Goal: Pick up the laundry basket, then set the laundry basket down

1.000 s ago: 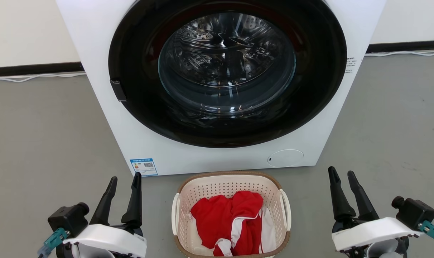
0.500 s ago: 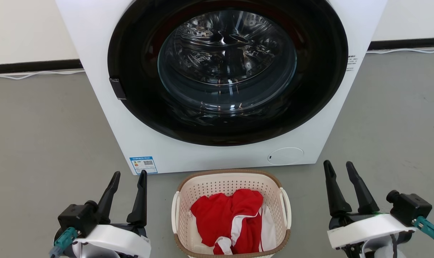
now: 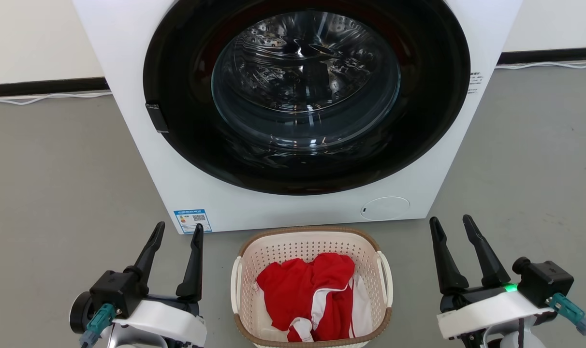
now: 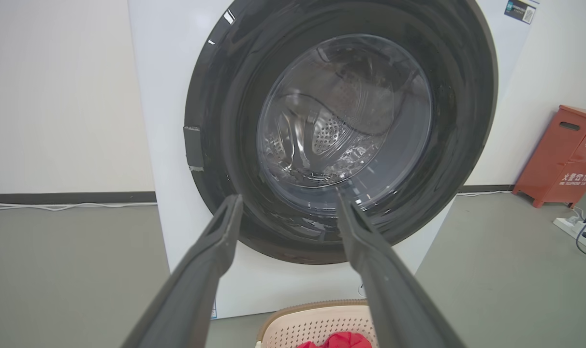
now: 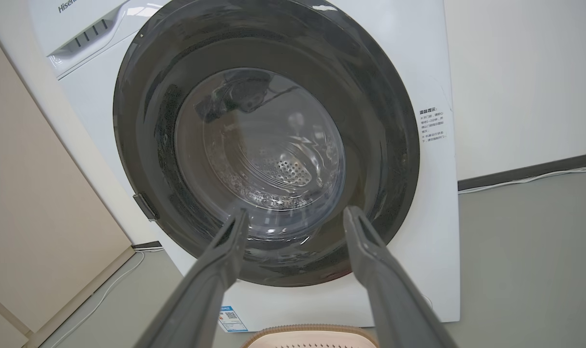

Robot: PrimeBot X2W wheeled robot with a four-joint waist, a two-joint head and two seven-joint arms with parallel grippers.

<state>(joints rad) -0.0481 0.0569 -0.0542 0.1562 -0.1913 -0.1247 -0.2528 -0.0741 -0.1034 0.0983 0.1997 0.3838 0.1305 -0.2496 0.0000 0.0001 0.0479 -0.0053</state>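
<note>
a: as the scene is being looked at from the head, what is being shown largest?

b: a white washing machine (image 3: 124, 72) is being shown front on, with its round dark door (image 3: 305, 179) and the shiny drum behind the glass. it is being borne by a grey floor (image 3: 56, 169).

a: and where is the laundry basket being seen?

b: the laundry basket (image 3: 307, 231) is being rested on that floor just before the machine's foot, between the two grippers and apart from both. its brown rim is also being caught at the bottom edge of both wrist views. a red garment (image 3: 298, 290) with white trim is being held inside it.

a: how are the grippers being held?

b: the left gripper (image 3: 179, 227) is being held spread, its fingers pointed up toward the machine with nothing between them. it is being held near the basket's white left handle (image 3: 235, 282) without touching it. the right gripper (image 3: 450, 220) is likewise being held spread and bare, apart from the right handle (image 3: 388, 278).

a: is anything smaller being shown?

b: a blue-edged sticker (image 3: 191, 220) is being shown at the machine's lower left corner, just above the left fingertips.
</note>
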